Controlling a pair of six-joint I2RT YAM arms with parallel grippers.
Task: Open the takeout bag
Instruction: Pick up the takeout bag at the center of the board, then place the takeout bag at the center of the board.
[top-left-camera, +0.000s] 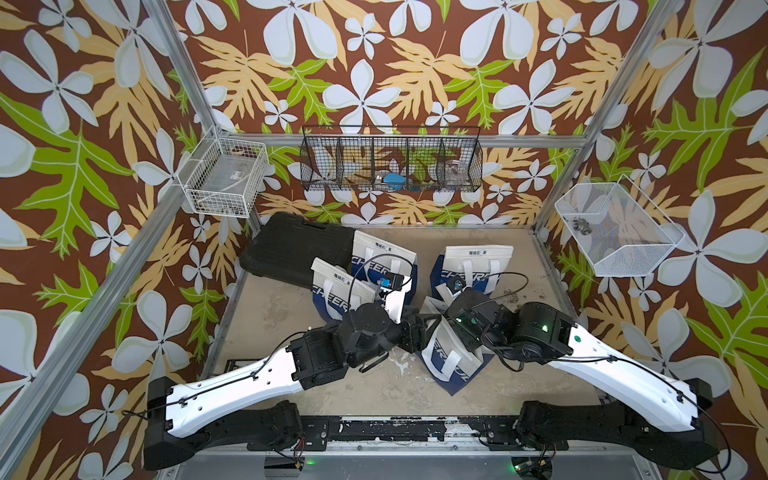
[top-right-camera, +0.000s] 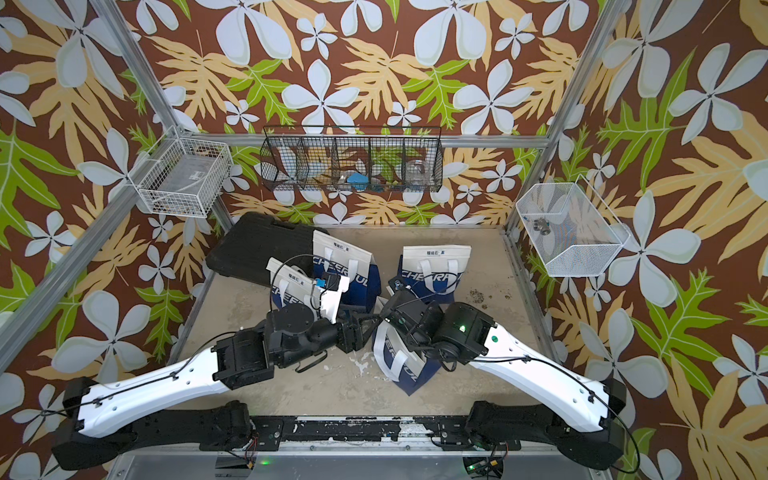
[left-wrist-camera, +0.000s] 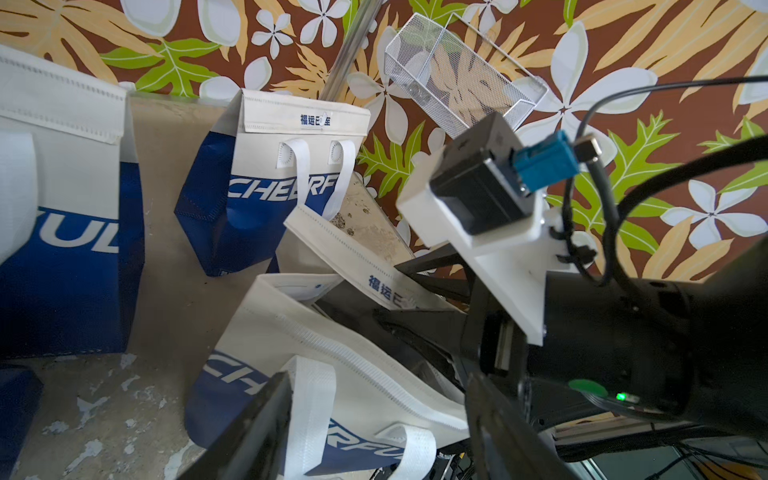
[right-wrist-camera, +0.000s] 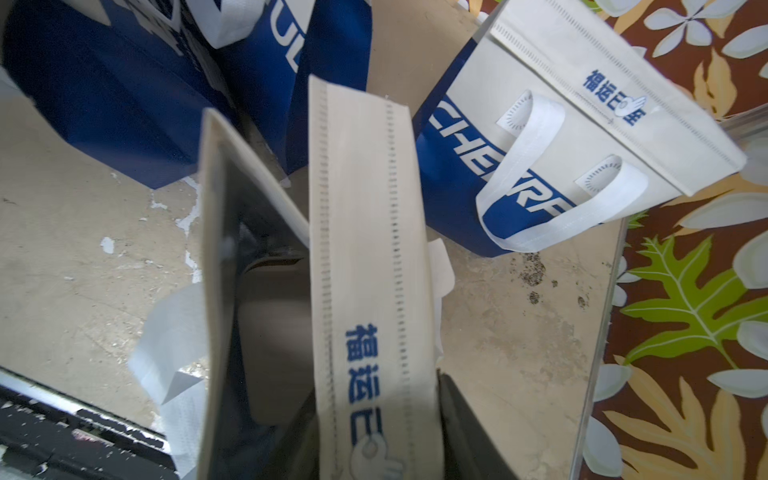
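The takeout bag (top-left-camera: 451, 361), white above and blue below with white handles, stands tilted at the table's front centre, between both arms. My right gripper (right-wrist-camera: 378, 436) is partly open and closing on the bag's white top flap (right-wrist-camera: 365, 249), which bears blue characters. The flap is pulled away from the opposite rim (right-wrist-camera: 208, 257), so the dark inside shows. My left gripper (left-wrist-camera: 374, 449) is open and straddles the bag's printed side wall (left-wrist-camera: 316, 332). One of its fingers (left-wrist-camera: 249, 432) lies against a white handle (left-wrist-camera: 311, 411). In the top views both sets of fingertips are mostly hidden by the wrists.
Three more bags of the same kind stand behind, at left (top-left-camera: 336, 291), centre (top-left-camera: 386, 262) and right (top-left-camera: 473, 266). A black case (top-left-camera: 295, 245) lies at the back left. Wire baskets (top-left-camera: 390, 162) hang on the walls, and the table's right edge (right-wrist-camera: 602, 316) is close.
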